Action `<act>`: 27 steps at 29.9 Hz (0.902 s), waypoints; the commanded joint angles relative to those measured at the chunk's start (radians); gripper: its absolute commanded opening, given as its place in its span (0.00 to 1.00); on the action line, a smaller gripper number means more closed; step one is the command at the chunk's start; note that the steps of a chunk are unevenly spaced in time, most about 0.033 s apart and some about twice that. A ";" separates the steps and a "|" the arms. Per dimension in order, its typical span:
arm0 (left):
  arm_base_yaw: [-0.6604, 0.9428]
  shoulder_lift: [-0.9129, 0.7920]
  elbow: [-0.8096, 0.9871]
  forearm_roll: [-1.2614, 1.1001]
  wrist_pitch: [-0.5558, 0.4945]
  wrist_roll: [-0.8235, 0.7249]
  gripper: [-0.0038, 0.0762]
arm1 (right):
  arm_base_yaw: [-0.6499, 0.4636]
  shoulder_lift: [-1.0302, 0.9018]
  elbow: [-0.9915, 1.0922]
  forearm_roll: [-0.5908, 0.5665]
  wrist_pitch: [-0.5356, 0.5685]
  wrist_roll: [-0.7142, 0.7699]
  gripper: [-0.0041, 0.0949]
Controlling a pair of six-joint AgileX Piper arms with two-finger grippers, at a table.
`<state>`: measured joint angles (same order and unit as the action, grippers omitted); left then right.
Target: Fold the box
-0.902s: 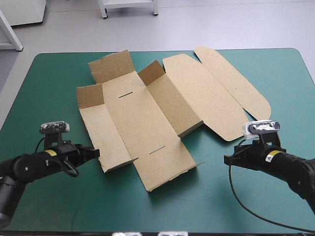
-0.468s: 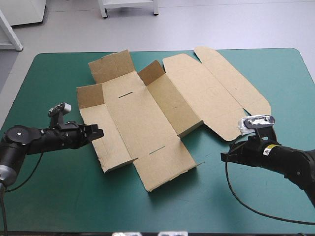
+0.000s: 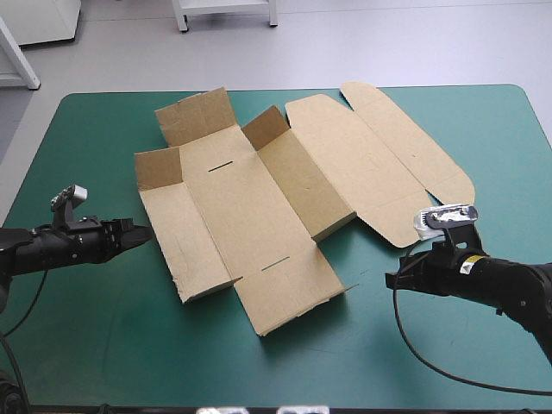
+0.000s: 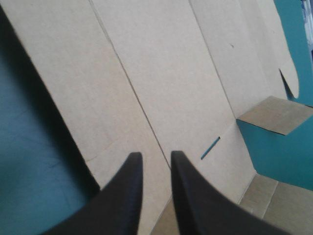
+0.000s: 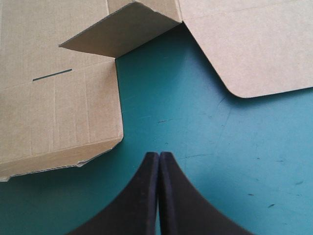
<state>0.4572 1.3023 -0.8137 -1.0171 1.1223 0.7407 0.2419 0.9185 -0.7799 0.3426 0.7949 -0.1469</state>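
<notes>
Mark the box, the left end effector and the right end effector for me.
box (image 3: pixel 250 205): high view, its wide middle panel.
left end effector (image 4: pixel 154 157): left wrist view, midway between its fingertips.
right end effector (image 5: pixel 159 154): right wrist view, where its fingertips meet.

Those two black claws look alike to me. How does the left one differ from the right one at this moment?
The left gripper has its fingers slightly apart; the right gripper has them pressed shut into one point. The left gripper's tips are over the left edge of the box; the right gripper is over the bare teal-green cover, apart from the box. Both are black, held low, and point toward the box.
</notes>
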 commanded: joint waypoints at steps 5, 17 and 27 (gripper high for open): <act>0.000 0.044 0.038 -0.069 -0.023 -0.015 0.67 | 0.002 -0.007 -0.037 0.040 -0.036 -0.022 0.02; 0.000 0.220 0.125 -0.290 0.015 0.205 0.67 | 0.002 -0.007 -0.037 0.041 -0.035 -0.025 0.02; 0.000 0.318 0.113 -0.346 0.032 0.284 0.62 | 0.002 -0.007 -0.037 0.043 -0.035 -0.022 0.02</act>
<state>0.4572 1.6343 -0.6721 -1.2932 1.0950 1.0070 0.2419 0.9185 -0.7799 0.3632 0.7957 -0.1611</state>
